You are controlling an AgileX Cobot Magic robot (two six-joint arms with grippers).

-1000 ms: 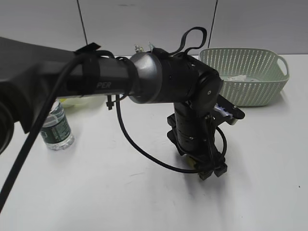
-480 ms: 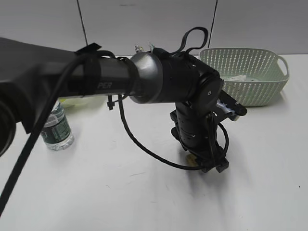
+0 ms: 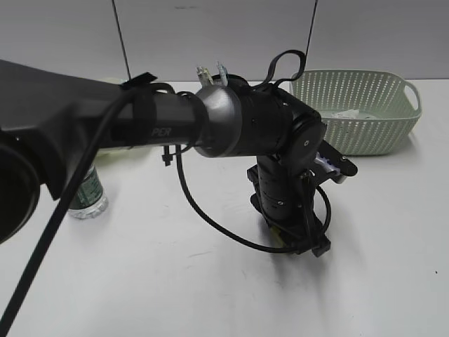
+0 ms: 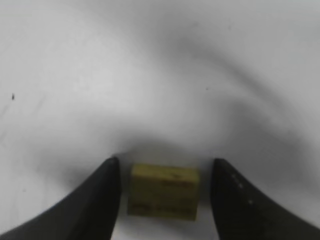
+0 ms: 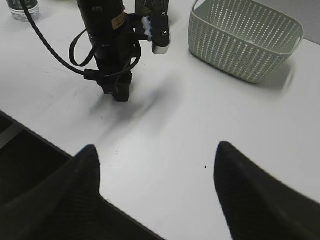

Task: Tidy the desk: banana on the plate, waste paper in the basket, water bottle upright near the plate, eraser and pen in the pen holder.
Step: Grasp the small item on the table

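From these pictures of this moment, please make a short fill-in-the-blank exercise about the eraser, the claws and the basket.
1. The small yellow eraser lies on the desk between the two fingers of the ____ claw.
2. That claw's jaws are ____, with gaps on both sides of the eraser.
3. The basket stands ____ the left arm, at the desk's back.

Missing words: left; open; behind

left arm: mine, stretched in from the left, wrist bent straight down over the desk [image 3: 175,281]
left gripper [image 4: 165,200]: tips down at the desk, jaws apart, a small yellow block between them, gaps both sides
right gripper [image 5: 155,195]: raised above the desk, jaws spread wide, holding nothing
right arm: only the fingers visible
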